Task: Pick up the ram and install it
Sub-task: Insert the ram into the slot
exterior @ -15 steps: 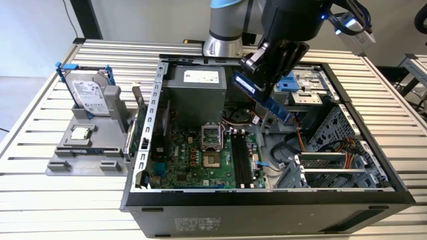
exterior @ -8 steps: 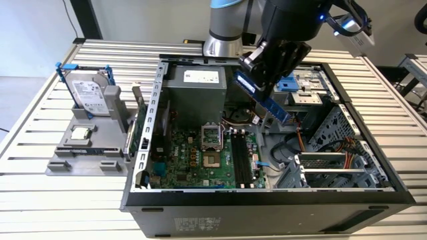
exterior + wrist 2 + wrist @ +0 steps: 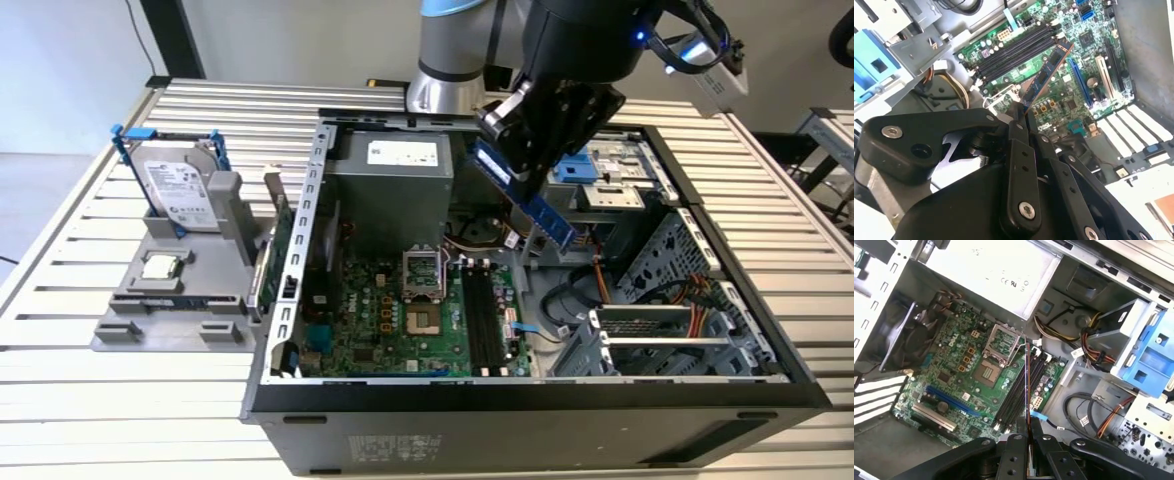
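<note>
At the exterior view's left, well apart from the fingers (image 3: pixel 534 150), we see a grey holder (image 3: pixel 147 325) on the slatted table (image 3: pixel 80 400), with a hard drive (image 3: pixel 176 190) in blue brackets standing upright in it and a small square processor chip (image 3: pixel 160 267) lying flat on it near the drive. Nearer the fingers and below them, the open computer case (image 3: pixel 534 415) lies on the table with its green motherboard (image 3: pixel 387 330) facing up; the black memory slots (image 3: pixel 483 320) run along the board's side toward the exterior view's right, just beside the processor socket (image 3: pixel 424 290). The gripper (image 3: pixel 521 165) hangs over the case, and its fingers are clamped on the ram (image 3: pixel 554 222), which sticks out from them at a slant, one end lower and pointing toward the exterior view's right. The ram is in the air, above the memory slots and apart from them. In the second wrist view we see the two black fingers (image 3: pixel 1016 140) pinching the ram (image 3: pixel 1046 73) around its middle, with the memory slots (image 3: pixel 1014 50) beyond its lower end; in the first wrist view the ram (image 3: pixel 1028 390) shows edge-on as a thin line rising out of the gripper (image 3: pixel 1029 437), across the memory slots (image 3: pixel 1014 395). To the exterior view's right of the fingers sit a blue drive bracket (image 3: pixel 574 165) and, lower, a bundle of orange cables (image 3: pixel 647 295)
</note>
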`<state>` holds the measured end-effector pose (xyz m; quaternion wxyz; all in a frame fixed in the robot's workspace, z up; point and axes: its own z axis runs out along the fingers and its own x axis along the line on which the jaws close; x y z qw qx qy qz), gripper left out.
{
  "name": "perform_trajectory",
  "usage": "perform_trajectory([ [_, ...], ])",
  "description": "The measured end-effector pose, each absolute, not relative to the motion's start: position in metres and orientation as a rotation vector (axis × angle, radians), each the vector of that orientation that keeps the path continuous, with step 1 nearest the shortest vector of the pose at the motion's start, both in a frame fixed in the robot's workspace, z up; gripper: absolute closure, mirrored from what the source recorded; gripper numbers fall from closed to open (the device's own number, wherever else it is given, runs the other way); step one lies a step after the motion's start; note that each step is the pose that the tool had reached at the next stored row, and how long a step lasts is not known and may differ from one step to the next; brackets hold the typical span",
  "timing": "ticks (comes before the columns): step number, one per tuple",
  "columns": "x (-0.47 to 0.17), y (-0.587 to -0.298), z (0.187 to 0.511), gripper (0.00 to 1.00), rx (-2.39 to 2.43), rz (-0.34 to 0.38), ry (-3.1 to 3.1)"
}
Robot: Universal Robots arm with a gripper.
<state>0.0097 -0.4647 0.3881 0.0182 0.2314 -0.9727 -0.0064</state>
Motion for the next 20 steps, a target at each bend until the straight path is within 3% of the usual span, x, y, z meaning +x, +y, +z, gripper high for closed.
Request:
perform_trajectory([
  [20,0.0097,-0.4647,0.3881,1.00,0.472,-0.024,-3.070],
])
